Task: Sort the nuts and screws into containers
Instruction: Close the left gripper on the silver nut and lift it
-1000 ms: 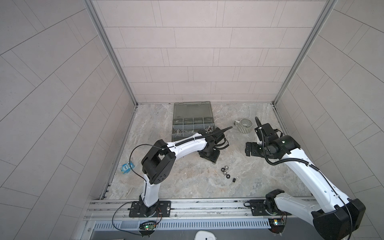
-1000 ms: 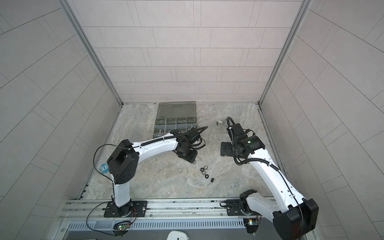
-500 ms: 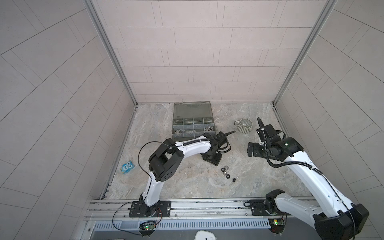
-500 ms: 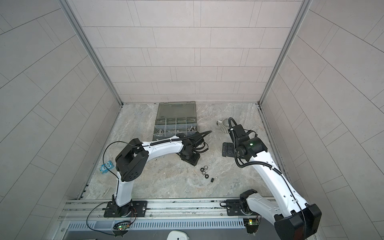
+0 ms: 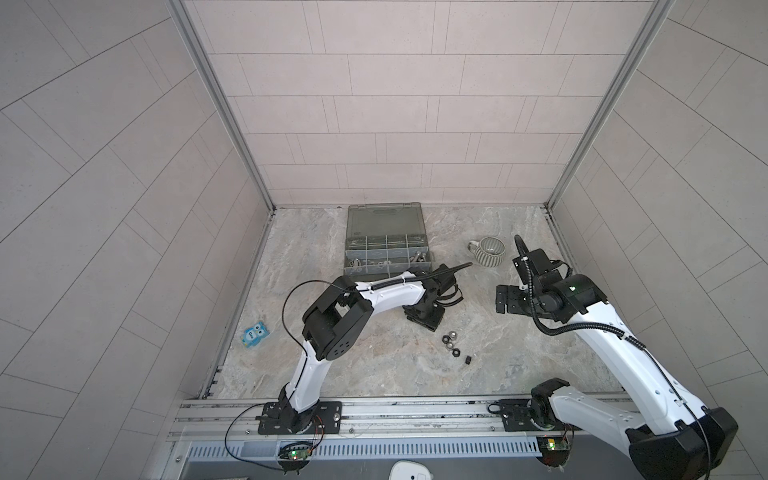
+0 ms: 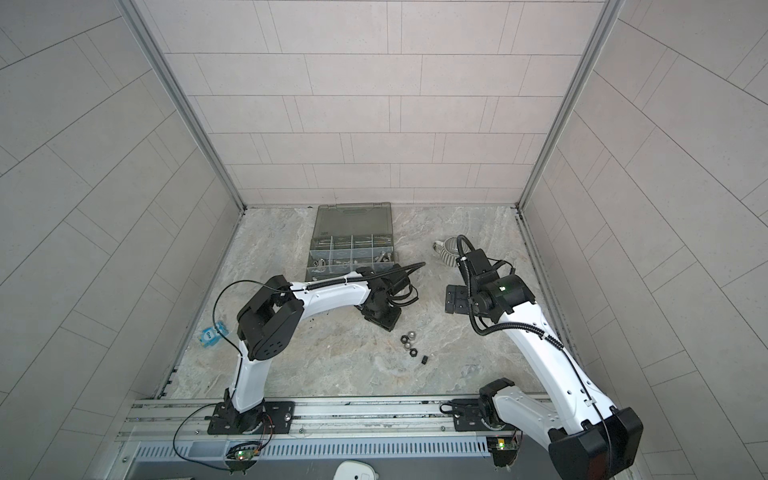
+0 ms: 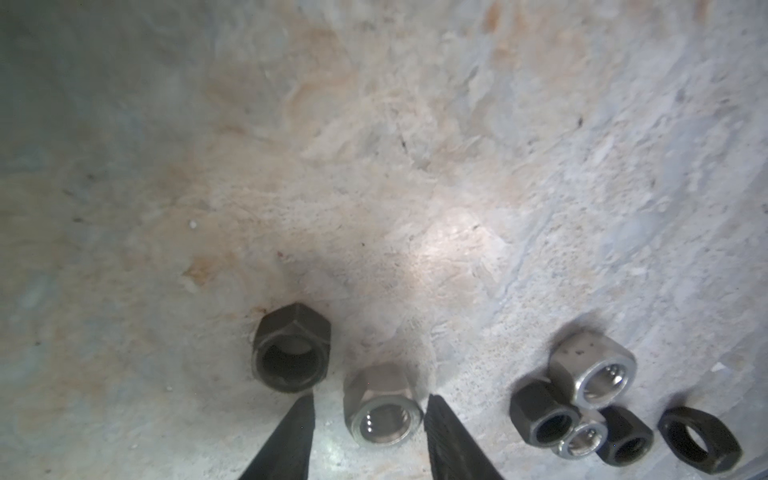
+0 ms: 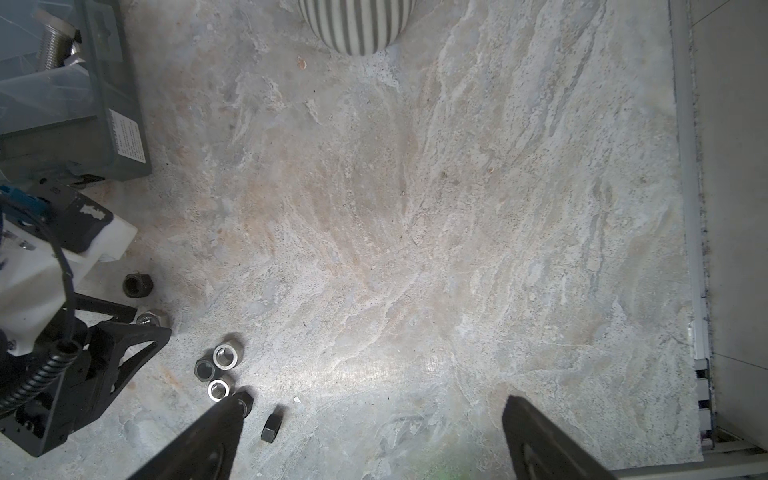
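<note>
Here the left end effector (image 7: 369,401) stands low over the marbled stone counter (image 7: 415,166). Its two black fingers are partly spread, one on each side of a shiny silver hex nut (image 7: 382,409). A sliver of counter shows beside one finger, so no pinch is made yet.

The nut seems to lie on one of its flats, bore towards the wrist camera, and that is the main hazard. If the fingers meet its faces unevenly, it may squirt out or roll away. A black hex nut (image 7: 291,349) sits just beside one fingertip, and a sideways drift could knock it or trap it in the grip too. A cluster of five more silver and black nuts (image 7: 582,411) lies near, clear of the fingers.

The translucent grey-green plastic organizer case (image 5: 384,218) sits well apart at the back of the counter, with a silver threaded screw (image 8: 52,39) in one compartment. A weak hold could drop the nut on the way, or in with the screw.

The right end effector (image 8: 374,403) hangs spread wide, holding nothing. One of its fingers overlaps the cluster in its wrist view, so a descent there could scatter the nuts.
</note>
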Available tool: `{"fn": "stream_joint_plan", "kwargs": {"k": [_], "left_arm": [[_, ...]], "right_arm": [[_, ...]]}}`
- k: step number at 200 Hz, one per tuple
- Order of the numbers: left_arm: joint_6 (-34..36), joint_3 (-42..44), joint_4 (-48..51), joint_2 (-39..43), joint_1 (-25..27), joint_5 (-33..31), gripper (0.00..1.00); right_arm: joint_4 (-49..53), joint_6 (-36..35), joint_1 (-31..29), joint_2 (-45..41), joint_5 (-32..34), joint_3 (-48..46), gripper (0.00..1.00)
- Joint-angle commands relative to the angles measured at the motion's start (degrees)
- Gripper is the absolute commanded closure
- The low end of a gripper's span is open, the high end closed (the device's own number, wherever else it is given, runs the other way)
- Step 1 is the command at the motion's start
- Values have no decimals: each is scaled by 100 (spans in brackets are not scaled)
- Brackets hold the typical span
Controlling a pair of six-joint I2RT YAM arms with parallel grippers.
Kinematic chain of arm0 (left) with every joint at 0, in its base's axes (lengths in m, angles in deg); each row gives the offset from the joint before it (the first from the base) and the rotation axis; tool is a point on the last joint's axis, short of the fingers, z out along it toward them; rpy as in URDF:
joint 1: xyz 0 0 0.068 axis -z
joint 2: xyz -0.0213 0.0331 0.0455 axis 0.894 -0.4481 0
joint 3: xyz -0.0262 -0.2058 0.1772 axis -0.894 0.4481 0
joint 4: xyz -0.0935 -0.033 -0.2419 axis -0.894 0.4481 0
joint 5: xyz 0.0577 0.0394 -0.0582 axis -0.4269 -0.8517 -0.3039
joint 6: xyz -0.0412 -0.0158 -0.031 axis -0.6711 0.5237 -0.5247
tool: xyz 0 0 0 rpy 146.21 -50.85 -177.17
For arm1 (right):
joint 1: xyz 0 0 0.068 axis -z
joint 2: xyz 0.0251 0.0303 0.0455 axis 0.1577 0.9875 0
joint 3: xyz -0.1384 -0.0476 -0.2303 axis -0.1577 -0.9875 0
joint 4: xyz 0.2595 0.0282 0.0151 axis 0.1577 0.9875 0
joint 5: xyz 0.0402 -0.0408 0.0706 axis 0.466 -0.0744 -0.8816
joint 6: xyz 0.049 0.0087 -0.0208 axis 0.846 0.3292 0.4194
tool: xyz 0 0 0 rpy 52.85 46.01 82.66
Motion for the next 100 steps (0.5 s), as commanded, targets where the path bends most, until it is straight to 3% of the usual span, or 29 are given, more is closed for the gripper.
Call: {"fn": "stream_joint_plan", "kwargs": {"k": [1,37,76,100], "left_arm": [[76,-84,65,-245,30,-78,52],[108,-190,105,-351,26,-73,57],[178,-217,158,-387,29,-39,74],[235,-185,278,-287,27,-64,75]], "right_arm": [[131,-7,18,-11,156,-39,1],[139,-69,61,38,138,14,1],[137,-97,88,39,117,20,1],[104,-97,97,68,98,32,1]]}}
